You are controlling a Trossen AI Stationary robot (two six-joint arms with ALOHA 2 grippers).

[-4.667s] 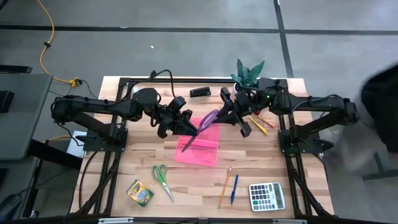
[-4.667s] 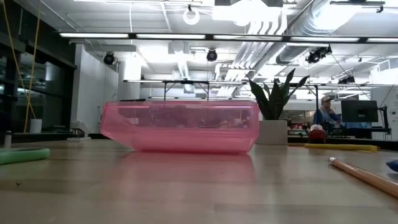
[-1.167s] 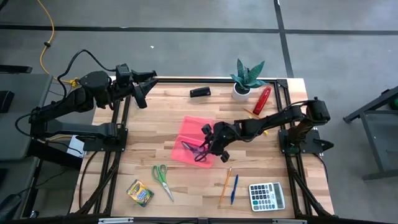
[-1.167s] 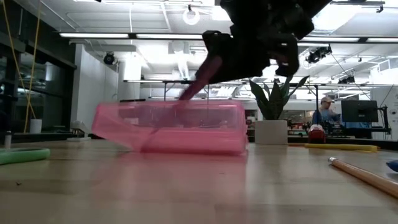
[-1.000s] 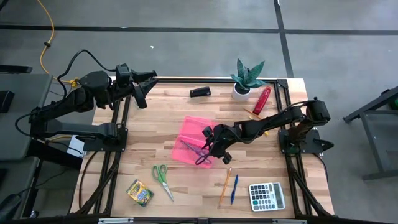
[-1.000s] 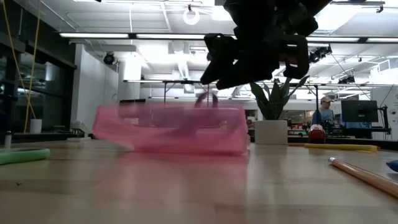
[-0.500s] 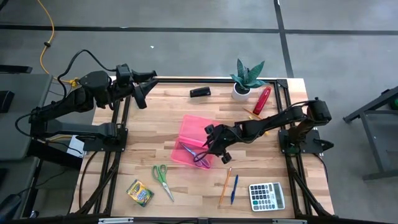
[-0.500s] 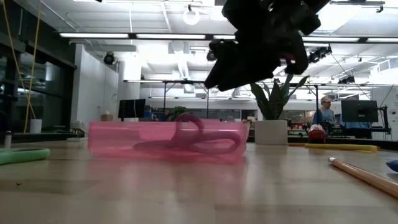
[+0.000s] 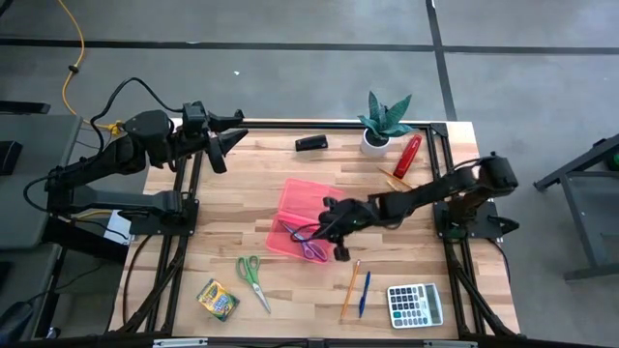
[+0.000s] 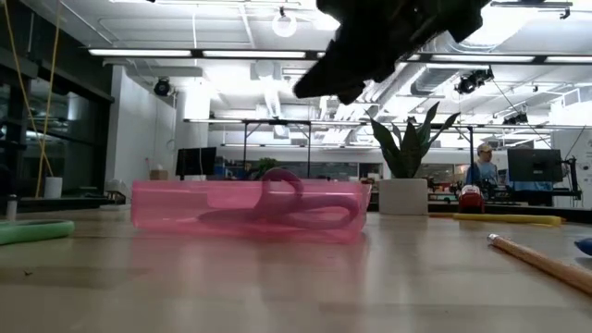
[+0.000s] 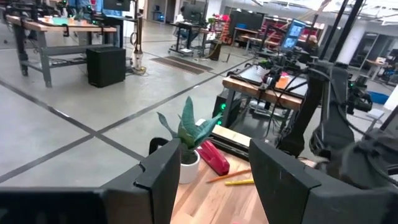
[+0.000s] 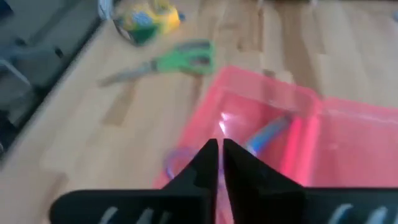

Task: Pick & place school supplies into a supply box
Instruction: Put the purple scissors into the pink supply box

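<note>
The pink supply box [image 9: 302,215] lies open and flat at the table's middle. The pink/purple scissors [image 9: 309,242] lie in its near part, one handle loop [image 10: 281,187] standing above the rim. My right gripper [image 9: 336,232] hangs shut above the box's near right corner, touching nothing, its fingers [image 12: 217,155] together over the box [image 12: 273,130]. My left gripper [image 9: 230,141] waits open and raised over the far left corner [image 11: 208,180]. On the table lie the green scissors [image 9: 253,278], the orange pencil [image 9: 350,288] and the blue pen [image 9: 365,293].
A crayon box [image 9: 218,300] sits near left, a grey calculator [image 9: 416,304] near right. Far right stand a potted plant [image 9: 385,121], a red item [image 9: 408,155] and yellow-orange sticks [image 9: 392,177]. A black item [image 9: 310,143] lies at the far edge.
The scissors have dropped into the box and come to rest there; the box, tilted and jolted a second ago, has settled flat. My right gripper has risen above the box and shut its fingers.
</note>
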